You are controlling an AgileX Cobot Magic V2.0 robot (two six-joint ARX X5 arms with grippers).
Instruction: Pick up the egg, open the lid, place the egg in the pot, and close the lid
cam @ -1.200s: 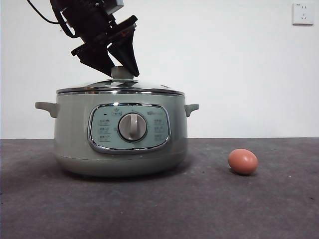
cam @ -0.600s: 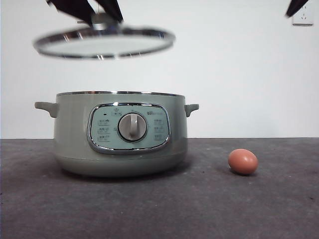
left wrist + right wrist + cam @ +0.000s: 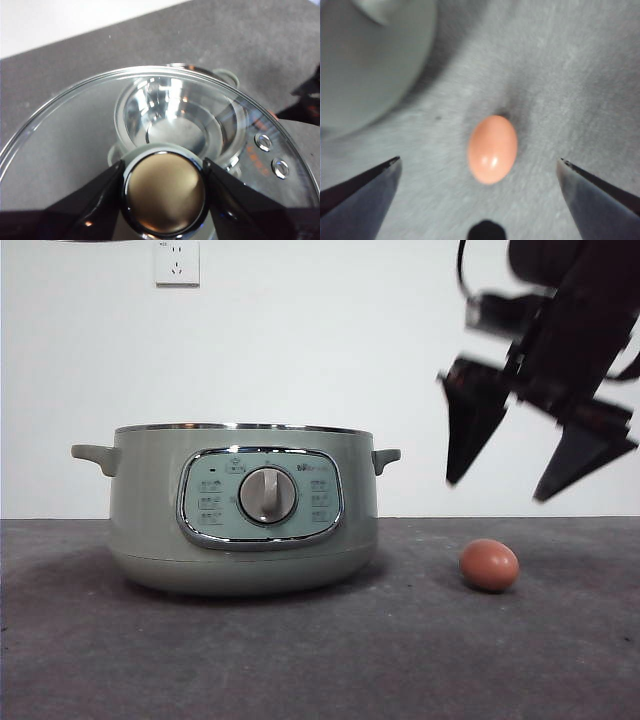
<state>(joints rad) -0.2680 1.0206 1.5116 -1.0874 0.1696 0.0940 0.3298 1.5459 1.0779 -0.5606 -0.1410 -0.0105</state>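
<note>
Overhead, left pincer [image 3: 162, 192] clamping lid [image 3: 75, 145] knob above open pot [image 3: 243, 508], right pincer [image 3: 505, 475] spread wide over egg [image 3: 489, 565], wall socket [image 3: 177, 262] behind.

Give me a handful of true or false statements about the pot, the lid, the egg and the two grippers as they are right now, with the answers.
1. The lid sits on the pot. False: the left gripper holds it by the knob above the open pot.
2. The egg lies on the table. True.
3. The right gripper is shut on the egg. False: it hangs open above it.
4. The egg is beside the pot, apart from it. True.
</note>
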